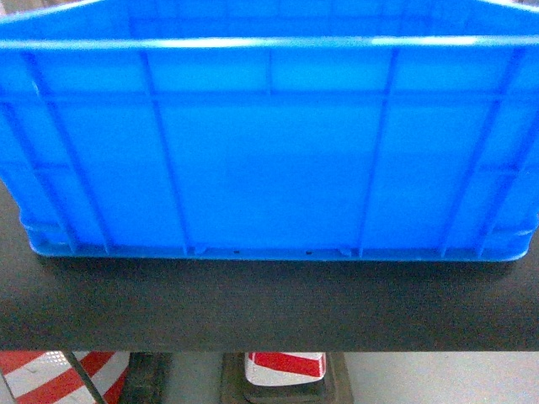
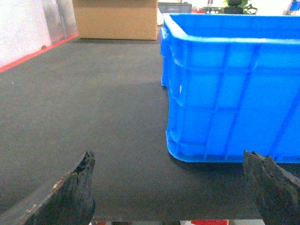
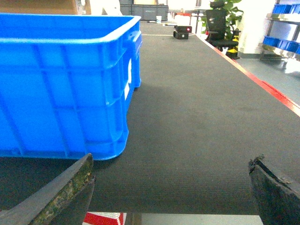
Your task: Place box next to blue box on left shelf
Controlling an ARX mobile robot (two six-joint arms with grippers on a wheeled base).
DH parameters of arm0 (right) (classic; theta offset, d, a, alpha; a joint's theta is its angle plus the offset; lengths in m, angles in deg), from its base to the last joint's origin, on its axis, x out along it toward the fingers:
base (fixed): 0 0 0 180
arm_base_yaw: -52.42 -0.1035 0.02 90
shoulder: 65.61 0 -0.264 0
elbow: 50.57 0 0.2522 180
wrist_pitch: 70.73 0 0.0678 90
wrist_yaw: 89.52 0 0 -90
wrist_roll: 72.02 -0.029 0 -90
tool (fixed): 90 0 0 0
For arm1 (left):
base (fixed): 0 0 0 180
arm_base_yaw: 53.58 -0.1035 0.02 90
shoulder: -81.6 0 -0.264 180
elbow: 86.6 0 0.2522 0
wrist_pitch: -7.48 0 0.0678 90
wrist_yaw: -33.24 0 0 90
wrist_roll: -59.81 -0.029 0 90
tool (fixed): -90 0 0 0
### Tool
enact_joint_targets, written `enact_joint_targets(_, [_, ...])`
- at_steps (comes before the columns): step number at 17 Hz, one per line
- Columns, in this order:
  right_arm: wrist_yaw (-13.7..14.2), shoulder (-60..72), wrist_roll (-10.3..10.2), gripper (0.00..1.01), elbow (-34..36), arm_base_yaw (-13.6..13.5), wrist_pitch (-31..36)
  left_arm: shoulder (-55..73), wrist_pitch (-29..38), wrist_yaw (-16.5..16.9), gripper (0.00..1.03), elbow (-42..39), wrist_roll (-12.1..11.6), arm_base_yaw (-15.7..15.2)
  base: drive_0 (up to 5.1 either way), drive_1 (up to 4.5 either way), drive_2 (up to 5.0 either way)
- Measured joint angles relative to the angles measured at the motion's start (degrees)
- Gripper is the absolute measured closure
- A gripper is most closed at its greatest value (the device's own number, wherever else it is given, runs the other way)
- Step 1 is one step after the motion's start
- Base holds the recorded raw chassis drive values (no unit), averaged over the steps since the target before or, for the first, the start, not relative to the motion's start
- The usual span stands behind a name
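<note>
Grippers: left (image 2: 171, 187) and right (image 3: 171, 187) wide open, empty | box (image 1: 269, 160) on table (image 1: 269, 303) | uneven grab and you'll tip it, my guess

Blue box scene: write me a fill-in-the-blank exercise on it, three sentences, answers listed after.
1. The blue box stands on a dark ____ surface.
2. Both grippers, left and right, have fingers spread ____, holding nothing.
3. In the left wrist view, a brown ____ box stands at the far end.

Missing words: grey; open; cardboard
</note>
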Motion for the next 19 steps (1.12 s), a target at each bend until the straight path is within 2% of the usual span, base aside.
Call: enact_joint_targets(19, [0.02,0.00,-0.04,0.03,0.00,0.00,-0.04,0.00,0.04,0.00,0.05,0.02,0.00,0.00,0.0,0.00,0.0])
